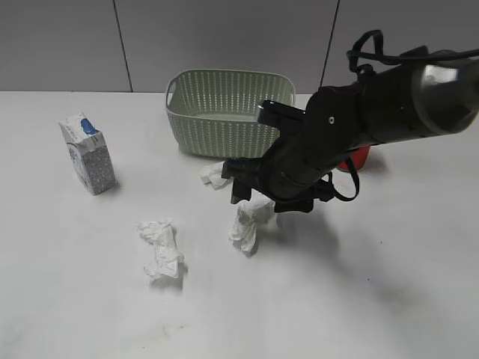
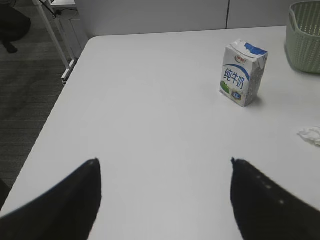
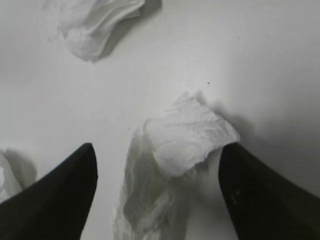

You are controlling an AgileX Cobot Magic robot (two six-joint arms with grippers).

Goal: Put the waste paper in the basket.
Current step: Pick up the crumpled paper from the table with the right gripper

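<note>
Three crumpled white paper wads lie on the white table in front of the pale green lattice basket [image 1: 224, 112]: one by its front wall [image 1: 215, 174], one in the middle [image 1: 251, 222] and one front left [image 1: 162, 250]. My right gripper [image 1: 258, 196] is low over the middle wad. In the right wrist view its jaws [image 3: 157, 147] are open with that wad [image 3: 185, 135] between them, not clamped. Another wad [image 3: 95, 25] lies further off. My left gripper [image 2: 164, 161] is open and empty above bare table, out of the exterior view.
A white-and-blue carton [image 1: 88, 153] stands upright at the left, also in the left wrist view [image 2: 241, 73]. A red cup [image 1: 358, 158] is mostly hidden behind the right arm. The left wrist view shows the basket's corner [image 2: 305, 35], a wad's edge [image 2: 311, 135] and the table's left edge.
</note>
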